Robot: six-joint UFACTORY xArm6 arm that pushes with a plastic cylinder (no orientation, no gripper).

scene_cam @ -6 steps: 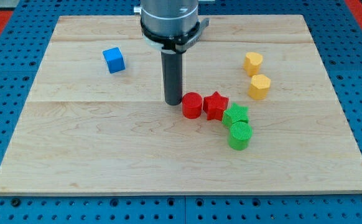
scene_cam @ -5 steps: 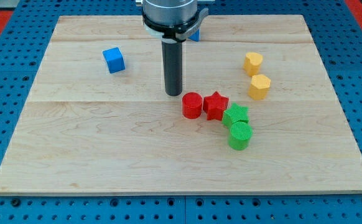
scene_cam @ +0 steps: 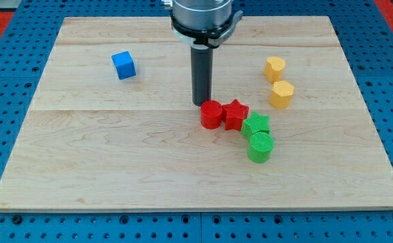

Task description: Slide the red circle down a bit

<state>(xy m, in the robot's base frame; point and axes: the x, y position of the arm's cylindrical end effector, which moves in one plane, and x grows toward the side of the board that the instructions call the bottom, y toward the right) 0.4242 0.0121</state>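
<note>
The red circle (scene_cam: 211, 114) lies near the board's middle, touching the red star (scene_cam: 235, 114) on its right. My tip (scene_cam: 202, 102) stands just above the red circle at its upper left edge, touching or nearly touching it. The rod rises straight up to the arm's head at the view's top.
A green star (scene_cam: 256, 125) and a green circle (scene_cam: 260, 146) lie just right of and below the red star. Two yellow blocks (scene_cam: 274, 68) (scene_cam: 281, 94) lie at the right. A blue cube (scene_cam: 123, 65) lies at the upper left. The wooden board (scene_cam: 115, 169) rests on a blue pegboard.
My tip moved to the right, from the red circle's upper left to just above it. The red circle shifted slightly to the right against the red star.
</note>
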